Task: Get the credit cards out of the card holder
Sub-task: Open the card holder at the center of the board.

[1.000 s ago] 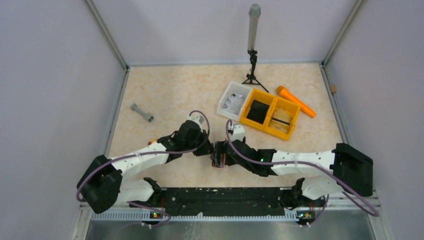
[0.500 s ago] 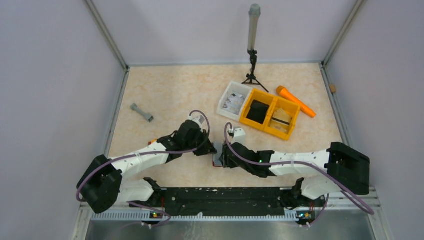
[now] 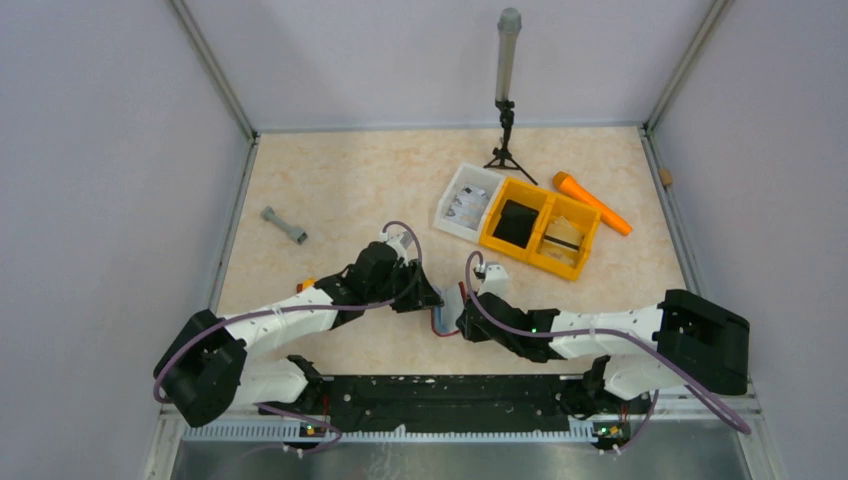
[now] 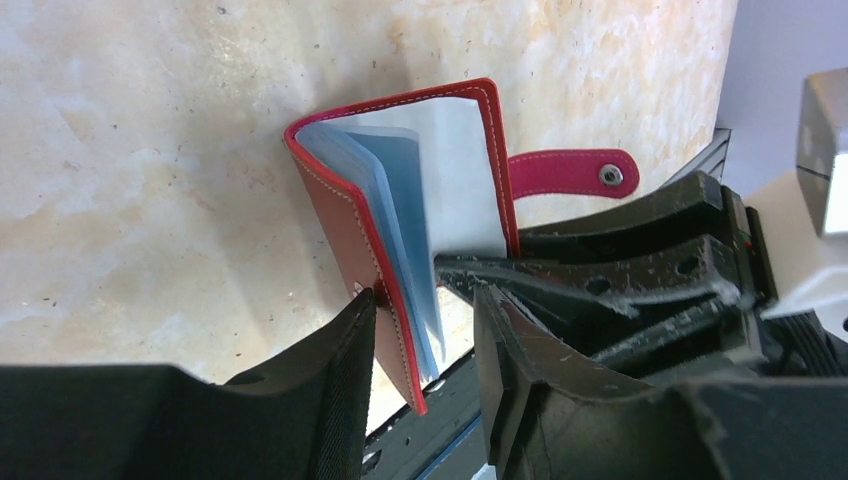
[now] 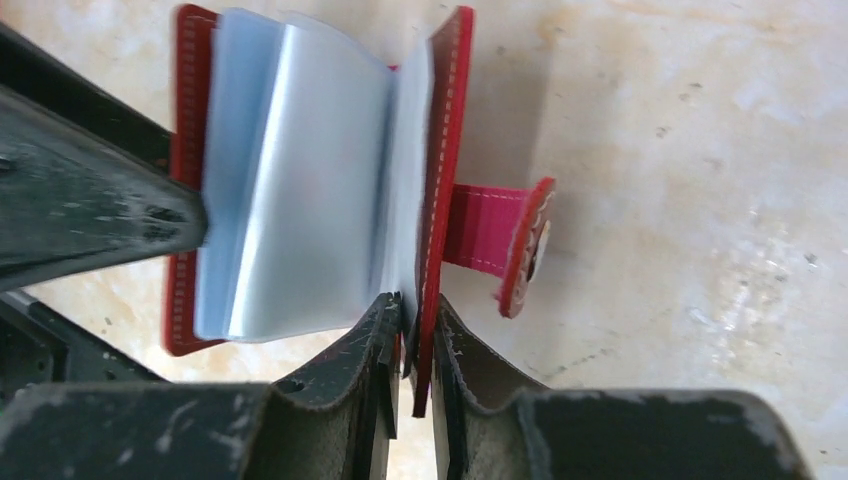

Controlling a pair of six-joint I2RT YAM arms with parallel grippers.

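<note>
I've got the dark red leather folding card holder [image 4: 400, 190] standing open on edge on the beige marbled tabletop [image 3: 340, 180]. From above, its length runs roughly near-to-far. The right gripper [image 5: 415, 320] pinches the snap-tab cover, and the left gripper [image 4: 425, 300] loosely straddles the other.

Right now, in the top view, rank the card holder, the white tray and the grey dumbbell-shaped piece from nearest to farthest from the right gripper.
1. card holder: clamped in the right gripper, front centre.
2. white tray: farther back, near the middle.
3. grey dumbbell-shaped piece: far left side.
</note>
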